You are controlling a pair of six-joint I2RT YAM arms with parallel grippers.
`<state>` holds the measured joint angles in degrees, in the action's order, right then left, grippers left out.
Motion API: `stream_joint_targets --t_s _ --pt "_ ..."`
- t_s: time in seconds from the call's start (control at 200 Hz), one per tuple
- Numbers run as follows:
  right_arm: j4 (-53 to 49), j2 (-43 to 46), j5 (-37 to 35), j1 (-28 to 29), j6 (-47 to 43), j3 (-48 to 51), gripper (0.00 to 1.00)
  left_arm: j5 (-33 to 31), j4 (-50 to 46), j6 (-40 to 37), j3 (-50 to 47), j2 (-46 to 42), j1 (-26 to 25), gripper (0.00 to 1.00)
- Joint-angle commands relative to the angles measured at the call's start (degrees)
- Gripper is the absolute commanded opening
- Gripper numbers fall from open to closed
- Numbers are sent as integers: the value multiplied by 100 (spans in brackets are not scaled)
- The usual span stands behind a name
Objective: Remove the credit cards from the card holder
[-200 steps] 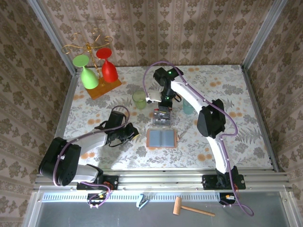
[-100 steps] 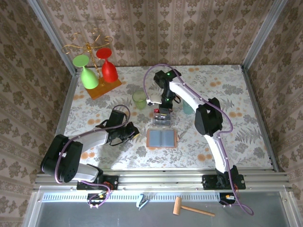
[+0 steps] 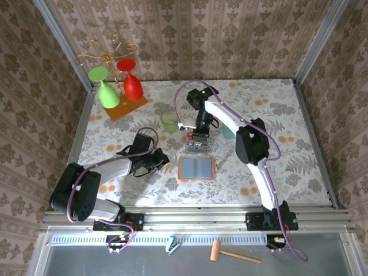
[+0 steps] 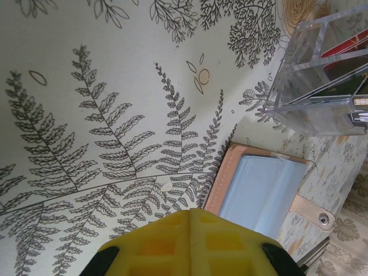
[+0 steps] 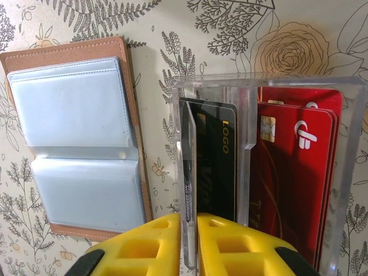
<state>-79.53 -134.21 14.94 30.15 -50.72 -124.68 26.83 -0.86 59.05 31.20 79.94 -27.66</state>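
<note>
your right gripper [image 5: 188, 221] points down into the clear card stand [image 5: 270, 83], its yellow fingers [image 5: 144, 241] a narrow slit apart. a thin silvery-grey card [image 5: 188, 172] stands edge-on in that slit. you cannot tell whether the pads pinch it or merely flank it. at 1 o'clock from the tips, a black card [image 5: 218, 167] marked "logo" stands in the same slot. at 2 o'clock, past a clear divider, the red cards [image 5: 293, 172] stand stacked in the next slot. at 10 o'clock from the tips the card holder [image 5: 75, 144] lies open and flat on the fern-print table [image 3: 276, 149]. its grey-blue pockets face up inside a salmon-pink border, just beside the stand but apart from it. your left gripper [image 4: 190, 214] is clenched, pads pressed flat together, low over the table. in the top view the card holder lies at 3 o'clock from it, near but not touching. a green cup [image 3: 169, 121] stands at 10 o'clock from the stand.
</note>
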Motion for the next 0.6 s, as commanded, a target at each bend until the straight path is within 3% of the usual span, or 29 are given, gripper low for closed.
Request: stream_joint_targets --t_s 0.0,0.595 --pt "-58 125 -54 -27 99 123 17 111 16 -130 125 74 42 8" --pt "756 1007 -557 -18 578 1089 24 103 42 -187 46 -139 42 10"
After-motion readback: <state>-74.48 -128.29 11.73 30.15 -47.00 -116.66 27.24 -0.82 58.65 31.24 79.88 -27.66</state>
